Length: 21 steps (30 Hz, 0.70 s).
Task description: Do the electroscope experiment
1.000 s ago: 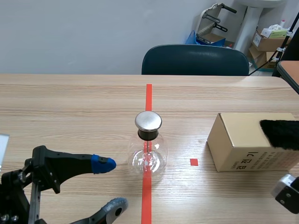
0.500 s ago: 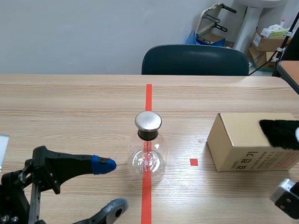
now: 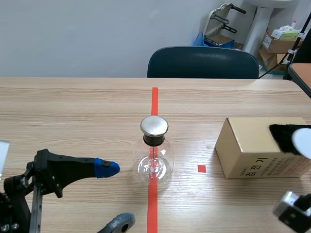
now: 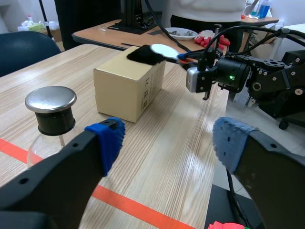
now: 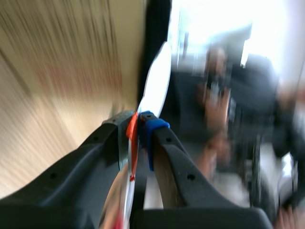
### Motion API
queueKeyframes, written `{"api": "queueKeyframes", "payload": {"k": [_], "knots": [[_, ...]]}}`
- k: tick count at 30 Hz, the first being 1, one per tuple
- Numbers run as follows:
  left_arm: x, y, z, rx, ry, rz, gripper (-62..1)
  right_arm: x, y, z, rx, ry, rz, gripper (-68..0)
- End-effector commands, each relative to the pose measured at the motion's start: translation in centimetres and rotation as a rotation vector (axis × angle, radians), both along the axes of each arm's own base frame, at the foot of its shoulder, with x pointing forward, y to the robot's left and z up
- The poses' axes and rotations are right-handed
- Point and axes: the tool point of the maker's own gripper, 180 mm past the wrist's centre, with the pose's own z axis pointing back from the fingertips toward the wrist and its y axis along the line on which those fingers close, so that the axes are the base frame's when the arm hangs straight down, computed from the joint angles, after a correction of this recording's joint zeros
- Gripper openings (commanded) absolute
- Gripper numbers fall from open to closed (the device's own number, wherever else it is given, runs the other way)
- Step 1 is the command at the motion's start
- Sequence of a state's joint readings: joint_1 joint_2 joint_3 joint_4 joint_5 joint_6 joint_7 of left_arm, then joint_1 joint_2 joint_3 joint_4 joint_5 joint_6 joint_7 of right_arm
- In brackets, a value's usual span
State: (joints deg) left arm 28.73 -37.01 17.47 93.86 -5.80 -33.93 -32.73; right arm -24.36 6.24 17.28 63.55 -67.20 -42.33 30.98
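Observation:
The electroscope (image 3: 154, 155) is a clear glass flask with a round metal cap (image 4: 50, 99), standing on the red tape line at the table's middle. My left gripper (image 3: 115, 196) is open, low at the left, a short way from the flask with nothing between its fingers. A cardboard box (image 3: 252, 148) at the right carries a black fur cloth (image 3: 286, 137). My right gripper (image 5: 138, 126) is shut on the thin orange-red handle of a wand. The wand's white disc (image 3: 302, 141) is moving in the air at the fur's right end.
A dark blue chair (image 3: 203, 62) stands behind the table's far edge. Boxes and clutter (image 3: 279, 41) fill the back right corner. Another table (image 4: 143, 31) with a bowl and bottles shows beyond the box in the left wrist view.
The white disc has come into sight over the black fur at the right edge. The right arm's wrist has dropped slightly lower. The left gripper has opened a little wider.

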Motion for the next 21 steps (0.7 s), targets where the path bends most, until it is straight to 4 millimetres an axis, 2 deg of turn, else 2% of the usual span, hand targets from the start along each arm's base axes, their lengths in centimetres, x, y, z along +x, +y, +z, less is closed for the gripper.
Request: {"api": "queueKeyframes", "payload": {"k": [1, 3, 4, 8, 10, 11, 15, 17, 19, 21], "knots": [[0.0, -0.3, 0.9, -0.032, -0.012, -0.003, -18.2, 0.2, 1.8, 1.0, -0.027, -0.042, 0.114, -65.6], [0.0, -0.3, 0.9, -0.032, -0.012, -0.003, -18.2, 0.1, 2.7, 0.9, -0.022, -0.039, 0.164, -65.6], [0.0, -0.3, 0.9, -0.032, -0.012, -0.003, -18.2, 0.1, 2.2, 1.0, -0.019, -0.044, 0.132, -65.6], [0.0, -0.3, 0.9, -0.032, -0.012, -0.003, -18.1, 0.0, -3.2, 1.4, -0.029, -0.065, -0.173, -65.6], [0.0, -0.3, 0.9, -0.032, -0.012, -0.002, -16.9, -0.1, -3.6, 1.5, -0.038, -0.064, -0.185, -65.6], [0.0, -0.3, 0.9, -0.033, -0.011, -0.002, -15.9, 0.0, -2.8, 1.4, -0.037, -0.061, -0.138, -65.6], [0.0, -0.3, 1.0, -0.039, -0.008, -0.001, -14.2, -0.1, 2.8, 0.9, -0.019, -0.040, 0.175, -65.6], [0.0, -0.3, 1.0, -0.039, -0.008, -0.001, -14.2, -0.2, 3.6, 0.9, -0.017, -0.037, 0.216, -65.6], [0.0, -0.3, 1.0, -0.039, -0.008, -0.001, -14.2, 0.0, 1.7, 1.0, -0.013, -0.046, 0.108, -65.6], [0.0, -0.3, 1.0, -0.039, -0.008, -0.001, -14.2, 0.0, -1.6, 1.2, -0.023, -0.057, -0.083, -65.6]]}}
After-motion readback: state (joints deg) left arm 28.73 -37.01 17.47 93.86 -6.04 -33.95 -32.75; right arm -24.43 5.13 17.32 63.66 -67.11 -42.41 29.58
